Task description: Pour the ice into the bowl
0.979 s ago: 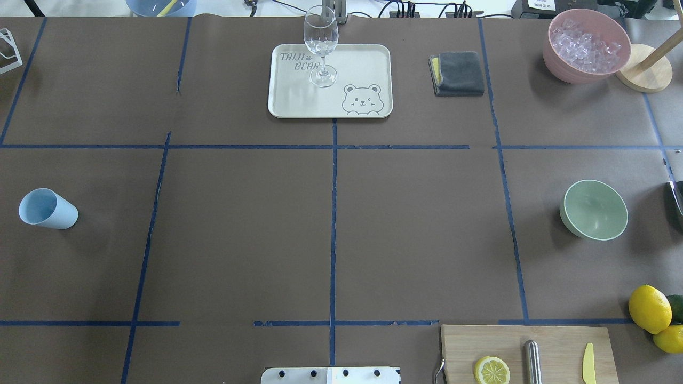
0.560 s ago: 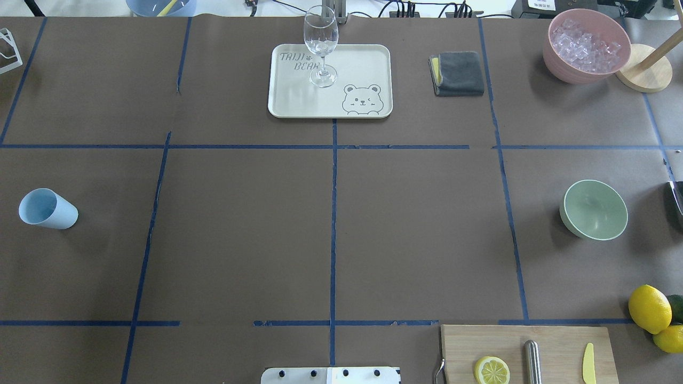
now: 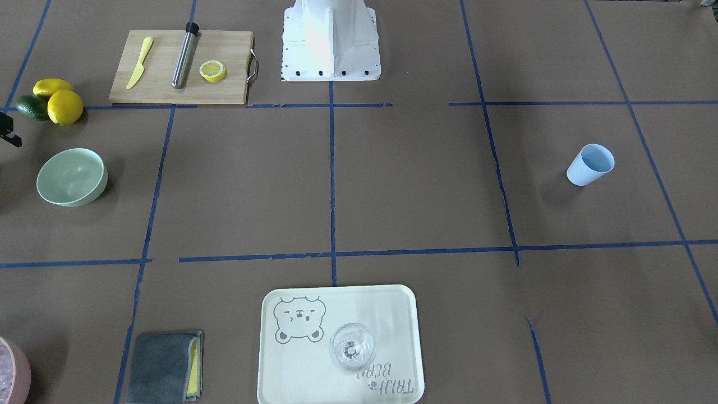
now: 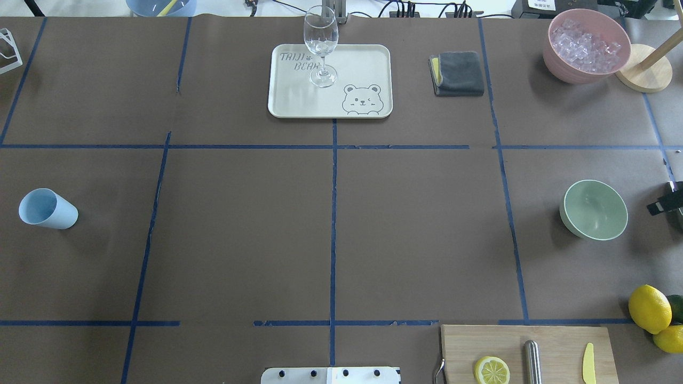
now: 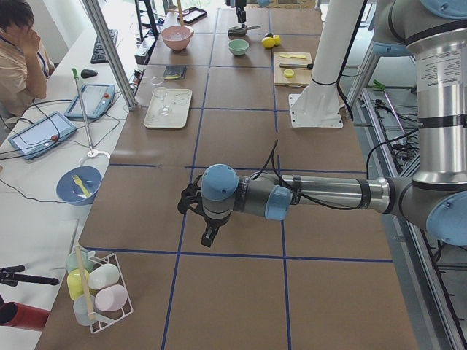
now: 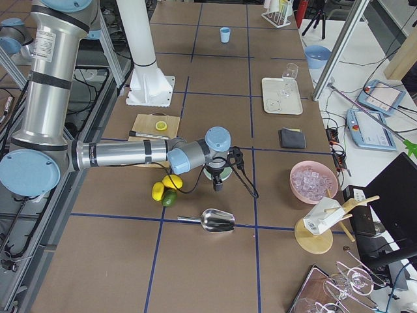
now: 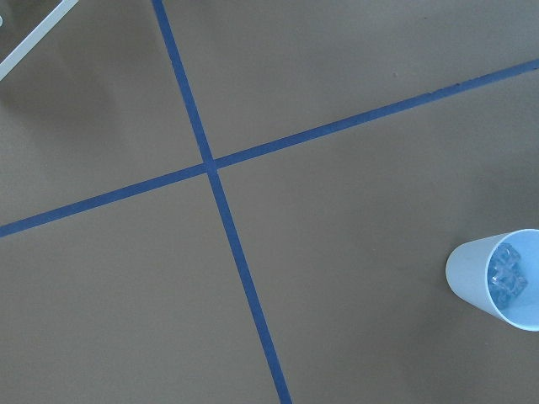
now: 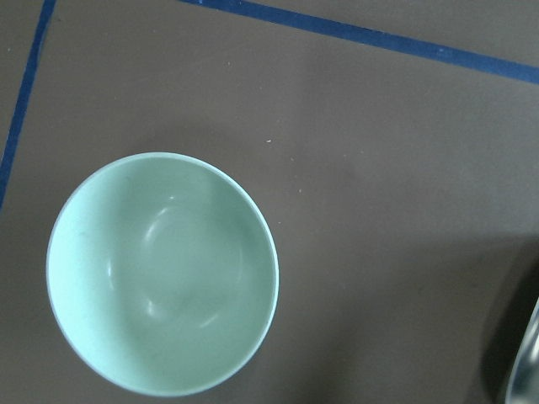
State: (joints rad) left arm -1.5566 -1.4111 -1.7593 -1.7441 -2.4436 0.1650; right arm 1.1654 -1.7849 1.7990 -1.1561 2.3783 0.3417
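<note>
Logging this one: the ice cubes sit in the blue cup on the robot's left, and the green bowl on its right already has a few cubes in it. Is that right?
Not quite. The bowl is empty: the right wrist view shows its inside bare. The rest holds: the ice sits in the blue cup on the robot's left.

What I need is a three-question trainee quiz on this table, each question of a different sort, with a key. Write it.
1. True or false: the bowl already holds ice.
2. The wine glass stands on: A the cutting board, B the tray, C the grey cloth.
3. Fill in: in the left wrist view, the ice lies inside the blue ____.

Key: 1 false; 2 B; 3 cup.
</note>
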